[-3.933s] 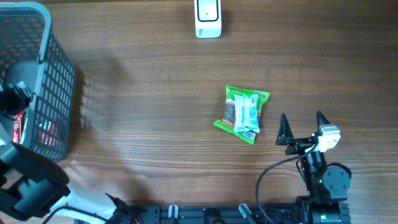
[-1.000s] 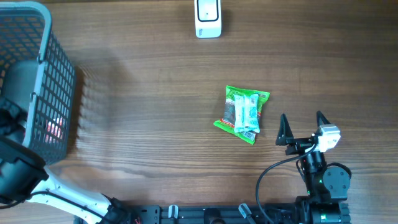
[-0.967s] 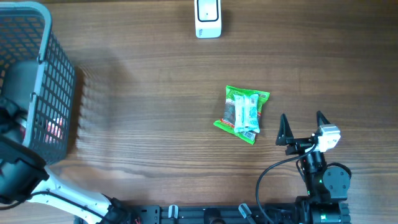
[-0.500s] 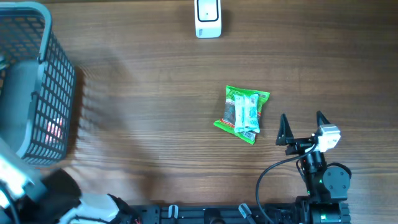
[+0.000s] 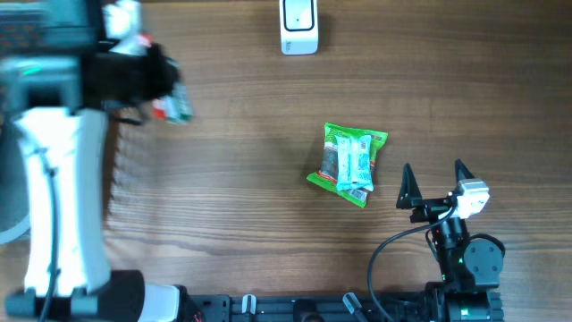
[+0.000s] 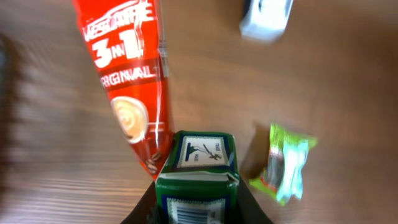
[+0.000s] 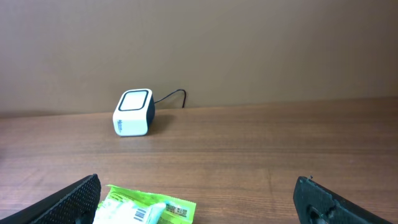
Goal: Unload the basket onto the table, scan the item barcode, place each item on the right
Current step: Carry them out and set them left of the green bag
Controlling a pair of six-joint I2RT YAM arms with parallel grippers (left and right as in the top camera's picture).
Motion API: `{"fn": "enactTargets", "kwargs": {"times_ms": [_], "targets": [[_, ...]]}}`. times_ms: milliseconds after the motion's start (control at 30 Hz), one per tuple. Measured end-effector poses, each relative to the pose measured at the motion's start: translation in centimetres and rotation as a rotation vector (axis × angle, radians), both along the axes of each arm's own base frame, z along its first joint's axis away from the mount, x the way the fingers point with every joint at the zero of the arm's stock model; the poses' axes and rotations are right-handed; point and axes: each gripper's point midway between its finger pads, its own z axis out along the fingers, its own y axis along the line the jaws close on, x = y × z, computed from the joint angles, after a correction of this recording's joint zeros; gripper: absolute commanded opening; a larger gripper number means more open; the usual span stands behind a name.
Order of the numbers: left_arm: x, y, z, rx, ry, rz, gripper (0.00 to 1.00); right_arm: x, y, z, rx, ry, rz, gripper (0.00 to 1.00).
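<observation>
My left gripper (image 5: 170,103) hangs over the table's back left, shut on a small green box (image 6: 199,171) whose barcode label faces the wrist camera. A red 3-in-1 coffee sachet (image 6: 130,93) sticks out beside the box, its end tucked against the jaws. I cannot tell whether it is pinched too. The white scanner (image 5: 299,27) stands at the back centre, to the right of the left gripper and apart from it. My right gripper (image 5: 435,182) rests open near the front right, with nothing between its fingers.
A green snack packet (image 5: 349,163) lies flat just left of the right gripper and also shows as a green packet (image 7: 146,211) in the right wrist view. The grey mesh basket (image 5: 9,206) at the far left is mostly hidden behind my left arm.
My left arm has lifted out of the basket and swung toward the back and right, carrying the green box and red sachet. The right arm and green packet have not moved.
</observation>
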Motion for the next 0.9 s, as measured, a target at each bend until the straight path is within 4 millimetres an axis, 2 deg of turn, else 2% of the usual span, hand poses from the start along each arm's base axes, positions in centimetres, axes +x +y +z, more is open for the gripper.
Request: {"fn": "enactTargets", "kwargs": {"times_ms": [133,200,300,400,433,467,567,633,767,900], "targets": [[0.3,-6.3,-9.0,-0.001,0.153,-0.119,0.17,0.0,0.0,0.0,0.000,0.000,0.000,1.00],[0.1,-8.6,-12.9,-0.004,0.187,-0.147,0.18,0.0,0.0,0.0,0.000,0.000,0.000,1.00],[-1.9,-12.3,-20.0,0.002,0.261,-0.179,0.19,0.0,0.0,0.0,0.000,0.000,0.000,1.00],[-4.1,-14.2,-24.7,0.028,0.310,-0.181,0.21,0.0,0.0,0.0,0.000,0.000,0.000,1.00],[-4.6,-14.5,-25.5,0.037,0.320,-0.181,0.23,0.0,0.0,0.0,0.000,0.000,0.000,1.00],[-5.1,-14.9,-26.4,0.050,0.331,-0.182,0.44,0.0,0.0,0.0,0.000,0.000,0.000,1.00],[-5.7,-15.5,-27.7,0.086,0.339,-0.183,0.62,0.0,0.0,0.0,0.000,0.000,0.000,1.00],[-5.7,-15.7,-28.0,0.101,0.334,-0.178,0.99,0.0,0.0,0.0,0.000,0.000,0.000,1.00],[-5.6,-15.5,-28.0,0.113,0.328,-0.163,1.00,0.0,0.0,0.0,0.000,0.000,0.000,1.00],[-5.5,-14.2,-27.4,0.137,0.365,-0.129,1.00,0.0,0.0,0.0,0.000,0.000,0.000,1.00]]}}
